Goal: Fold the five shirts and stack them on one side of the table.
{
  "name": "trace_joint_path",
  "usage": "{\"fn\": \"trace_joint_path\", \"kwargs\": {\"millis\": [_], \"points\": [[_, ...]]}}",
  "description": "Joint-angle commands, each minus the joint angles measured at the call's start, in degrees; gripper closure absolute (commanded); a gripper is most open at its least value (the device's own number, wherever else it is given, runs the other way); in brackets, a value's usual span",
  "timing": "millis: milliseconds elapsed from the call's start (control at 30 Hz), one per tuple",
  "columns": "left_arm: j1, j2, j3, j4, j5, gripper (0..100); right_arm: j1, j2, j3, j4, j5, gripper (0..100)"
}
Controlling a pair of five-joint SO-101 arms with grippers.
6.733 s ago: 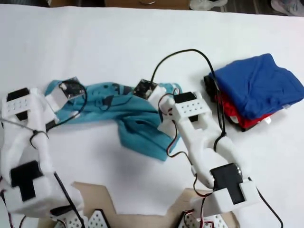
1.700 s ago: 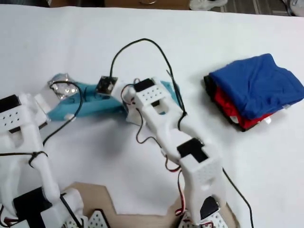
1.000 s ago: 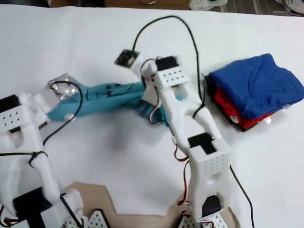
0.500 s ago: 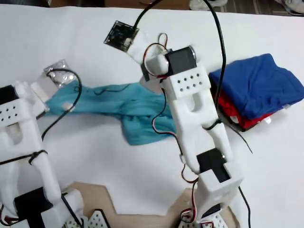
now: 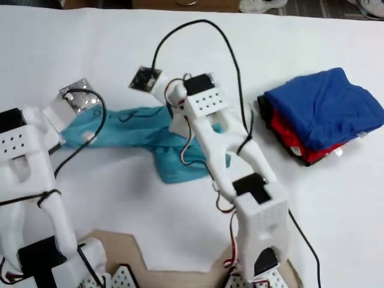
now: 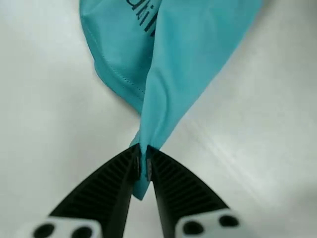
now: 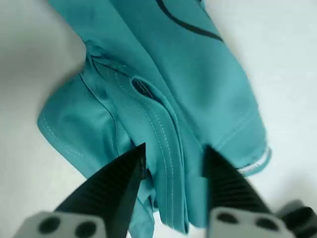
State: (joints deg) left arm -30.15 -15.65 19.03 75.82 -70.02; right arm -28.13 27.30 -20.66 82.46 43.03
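Note:
A teal shirt (image 5: 138, 135) lies bunched and stretched across the white table (image 5: 108, 42), with a loose flap (image 5: 180, 168) toward the front. My left gripper (image 6: 142, 166) is shut on one pinched end of the teal shirt (image 6: 173, 59); in the high view that end is at the left (image 5: 75, 137). My right gripper (image 7: 173, 161) hangs open just over the crumpled teal shirt (image 7: 148, 84), its fingers astride a seamed fold. In the high view the right gripper (image 5: 174, 115) is over the shirt's middle.
A stack of folded shirts sits at the right: blue (image 5: 327, 105) on top, red (image 5: 288, 139) below, black (image 5: 264, 103) at the bottom. Brown cardboard (image 5: 120, 246) lies at the front edge by the arm bases. Black cables arc above both arms.
The right arm came down from its raised position at the back to just above the shirt's middle. The left arm and the end it holds stayed nearly still.

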Motion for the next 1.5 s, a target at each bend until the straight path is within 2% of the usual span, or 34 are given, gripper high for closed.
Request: {"fn": "trace_joint_path", "kwargs": {"millis": [0,500,567,667,733,833,967,1233,1467], "points": [[0.3,-2.7,-0.2,-0.8,0.2,98,0.0,3.0,-4.6,-0.9,0.4,65.5],[0.3,-2.7,-0.1,-0.8,-1.4,98,-1.5,20.2,-17.3,-0.4,0.4,67.5],[0.3,-2.7,-0.1,-0.8,-1.4,98,-1.3,20.5,-18.7,0.5,0.4,71.2],[0.3,-2.7,-0.1,-0.8,-1.4,98,-1.3,19.7,-22.2,4.4,0.1,82.4],[0.3,-2.7,-0.1,-0.8,-1.4,98,-1.4,18.3,-24.9,7.8,-0.2,84.9],[0.3,-2.6,-0.1,-0.8,-1.4,98,-1.6,15.8,-27.9,12.3,-0.2,79.2],[0.3,-2.6,-0.1,-0.8,-1.4,98,-2.7,14.3,-27.2,13.3,-0.2,72.0],[0.3,-2.6,-0.1,-0.8,-1.4,98,-8.5,14.9,-25.8,12.9,-0.2,71.8],[-0.3,-2.6,-0.1,-0.8,-1.4,98,-7.6,18.2,-25.8,12.4,0.3,71.9]]}}
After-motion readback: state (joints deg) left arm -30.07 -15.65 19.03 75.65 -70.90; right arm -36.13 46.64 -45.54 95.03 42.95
